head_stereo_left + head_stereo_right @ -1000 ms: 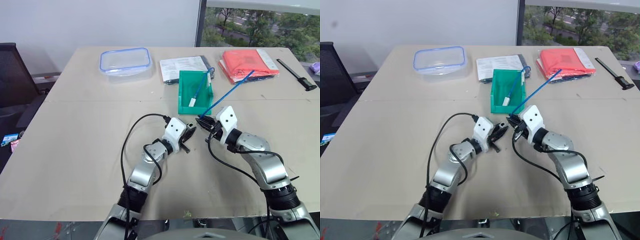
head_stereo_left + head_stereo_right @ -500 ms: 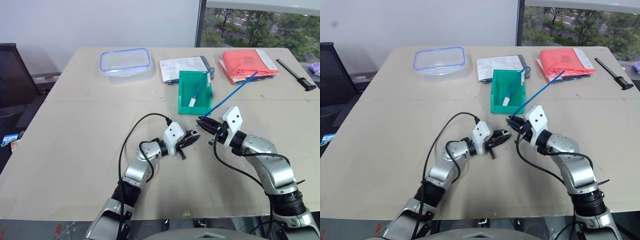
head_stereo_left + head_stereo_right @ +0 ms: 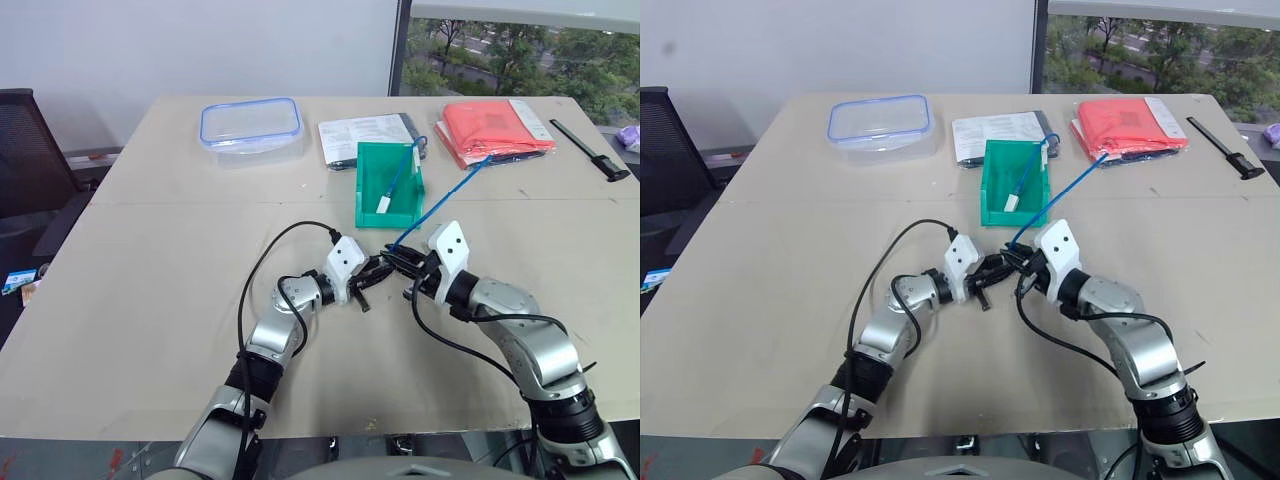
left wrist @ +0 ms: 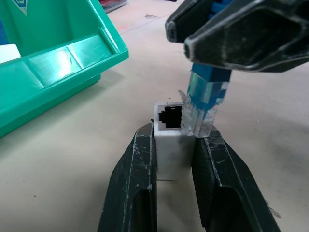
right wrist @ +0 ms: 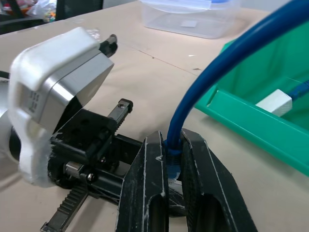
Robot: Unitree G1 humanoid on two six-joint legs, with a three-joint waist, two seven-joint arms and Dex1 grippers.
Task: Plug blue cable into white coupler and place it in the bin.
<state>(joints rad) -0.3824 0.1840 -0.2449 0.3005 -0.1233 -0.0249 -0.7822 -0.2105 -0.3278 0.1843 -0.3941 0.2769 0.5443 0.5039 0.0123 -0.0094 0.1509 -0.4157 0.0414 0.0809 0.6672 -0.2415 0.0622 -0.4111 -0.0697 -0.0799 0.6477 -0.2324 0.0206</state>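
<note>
My left gripper (image 3: 378, 272) is shut on the white coupler (image 4: 173, 140), a small block with its dark socket facing the right gripper. The right gripper (image 3: 397, 262) is shut on the blue cable (image 3: 440, 200) just behind its clear plug (image 4: 202, 116). Both grippers meet tip to tip above the table, in front of the green bin (image 3: 362, 190). In the left wrist view the plug tip touches the coupler's face at the socket's edge, off to one side of the opening. The cable arcs back from the right gripper (image 5: 173, 140) past the bin (image 5: 251, 121).
Another blue cable with an oblong white end piece (image 3: 385, 204) lies in the bin. Behind it on the table are a clear blue-rimmed container (image 3: 250, 125), papers (image 3: 368, 135), a red folder (image 3: 495, 125) and a black tool (image 3: 590, 148). A black chair (image 3: 25, 150) stands at the left.
The left gripper has swung toward the right one and the right gripper has drawn in. The gap between them has closed, so plug and coupler now touch.
</note>
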